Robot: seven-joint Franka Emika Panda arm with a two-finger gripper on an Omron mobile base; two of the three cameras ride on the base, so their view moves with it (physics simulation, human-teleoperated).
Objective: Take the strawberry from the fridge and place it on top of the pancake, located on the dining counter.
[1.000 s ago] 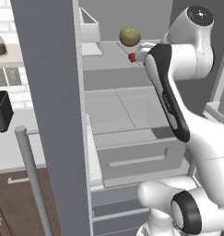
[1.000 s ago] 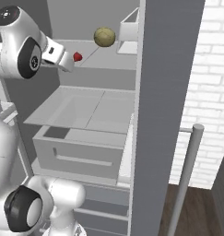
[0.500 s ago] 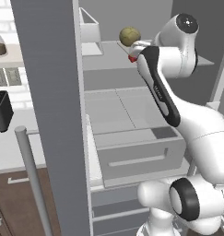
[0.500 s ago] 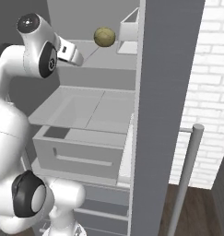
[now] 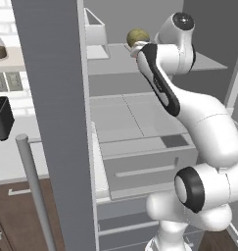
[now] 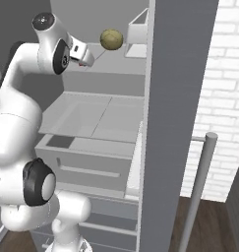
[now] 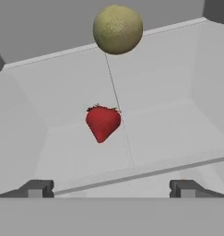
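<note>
Moved since earlier: arm swung further in toward the upper shelf; wrist now covers most of the red berry in both base views; fruit and drawers unchanged.
Strawberry: on the pale fridge shelf, centred in the hand view, ahead of the tips and not touching them; tip pointing to 6 o'clock.
Olive-green fruit: at 12 o'clock from the berry, well apart, further back on the same shelf; also seen at and.
Gripper: spread wide, empty, tips level either side of the berry's line.
Step in hand: approach for the grasp.
Doing it well: advance straight, keep berry midway between tips, stay low over the shelf, close gently; likely soft, small, prone to roll.
Fridge: door open, drawers below.
Writing, brands: none readable.
</note>
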